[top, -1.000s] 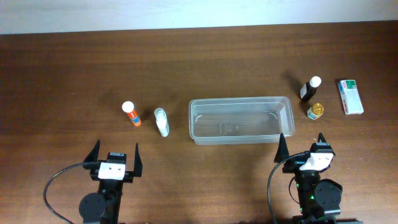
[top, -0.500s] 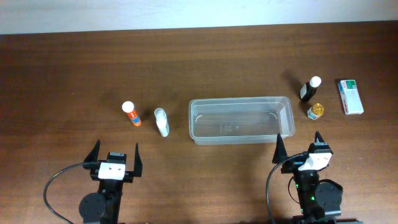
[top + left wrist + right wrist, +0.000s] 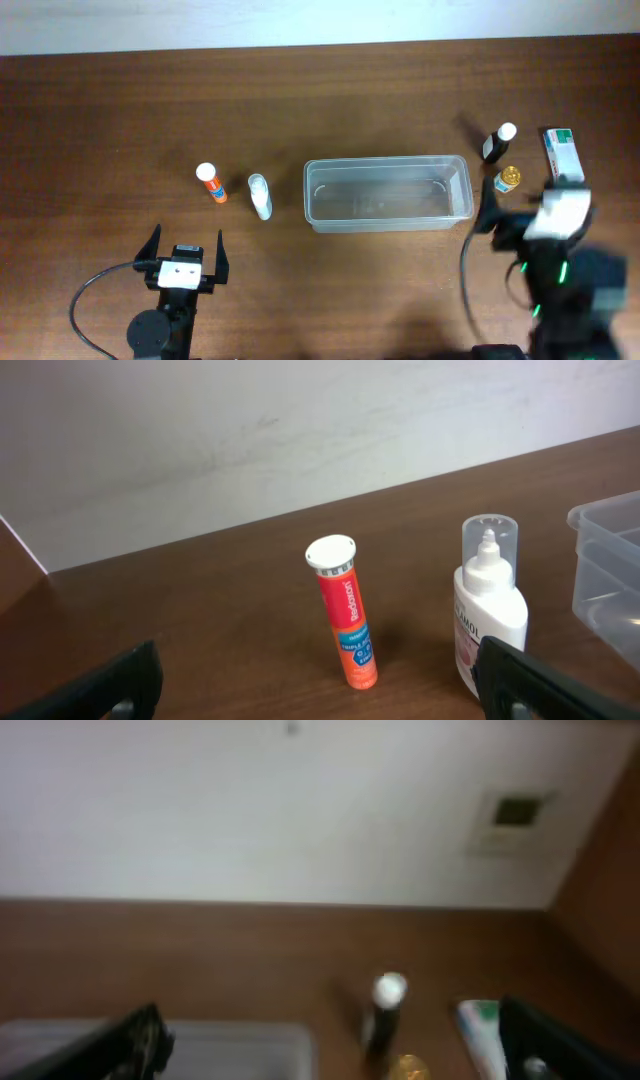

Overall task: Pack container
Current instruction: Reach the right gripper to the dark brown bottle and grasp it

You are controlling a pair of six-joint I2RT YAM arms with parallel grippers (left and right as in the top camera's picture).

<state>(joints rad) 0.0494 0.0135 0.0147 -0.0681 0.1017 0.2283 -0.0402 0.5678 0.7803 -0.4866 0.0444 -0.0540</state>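
The clear plastic container (image 3: 388,193) sits empty at the table's middle; its corner shows in the left wrist view (image 3: 610,560) and blurred in the right wrist view (image 3: 230,1050). An orange tube (image 3: 211,184) (image 3: 345,610) and a white squeeze bottle (image 3: 261,196) (image 3: 490,605) stand to its left. A dark bottle with white cap (image 3: 498,143) (image 3: 383,1015), a small yellow-capped jar (image 3: 508,179) (image 3: 405,1068) and a white-green box (image 3: 562,152) (image 3: 480,1035) are to its right. My left gripper (image 3: 186,250) (image 3: 320,685) is open and empty. My right gripper (image 3: 535,205) (image 3: 335,1045) is open, raised beside the jar.
A white wall runs behind the table's far edge (image 3: 320,45). Black cables trail from both arm bases at the near edge.
My right arm has lifted and moved right and forward toward the small jar and box, blurred by motion. The left arm and all objects are unmoved.
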